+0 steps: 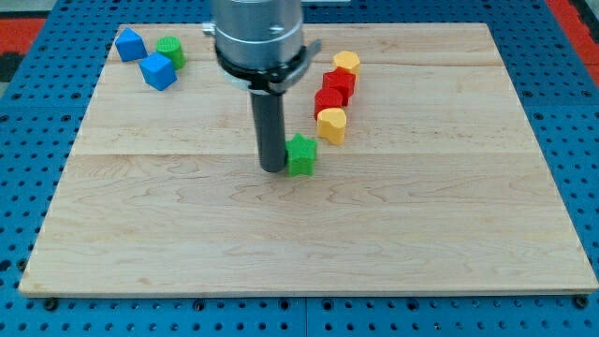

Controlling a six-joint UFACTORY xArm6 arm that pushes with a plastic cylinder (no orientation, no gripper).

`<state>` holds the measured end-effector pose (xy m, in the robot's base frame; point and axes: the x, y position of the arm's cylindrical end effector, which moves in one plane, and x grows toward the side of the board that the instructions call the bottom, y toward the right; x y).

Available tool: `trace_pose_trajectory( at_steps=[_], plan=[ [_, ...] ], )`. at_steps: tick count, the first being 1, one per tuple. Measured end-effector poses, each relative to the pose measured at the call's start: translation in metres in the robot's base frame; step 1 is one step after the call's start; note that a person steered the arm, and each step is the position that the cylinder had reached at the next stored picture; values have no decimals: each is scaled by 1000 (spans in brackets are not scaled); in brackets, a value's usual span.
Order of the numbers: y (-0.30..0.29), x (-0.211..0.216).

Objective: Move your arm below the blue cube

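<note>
The blue cube [158, 71] lies near the board's top left corner. A second blue block [129, 43] with a peaked top sits just up and left of it, and a green cylinder [170, 51] touches the cube's upper right. My tip [272, 168] rests on the board near the middle, far to the right of and below the blue cube. It touches the left side of a green star block [301, 154].
A column of blocks stands right of the rod: a yellow one [346, 64] at the top, two red ones [339, 83] [327, 101], and a yellow heart-like one [331, 124]. The wooden board [421, 234] lies on a blue perforated table.
</note>
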<state>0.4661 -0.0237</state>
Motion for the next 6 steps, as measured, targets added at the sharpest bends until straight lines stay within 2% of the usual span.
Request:
trace_pose_trajectory(
  at_steps=[2, 3, 4, 5, 6],
  plan=[
    [28, 2],
    [35, 49],
    [-79, 33],
    [-177, -23],
    [-189, -49]
  ],
)
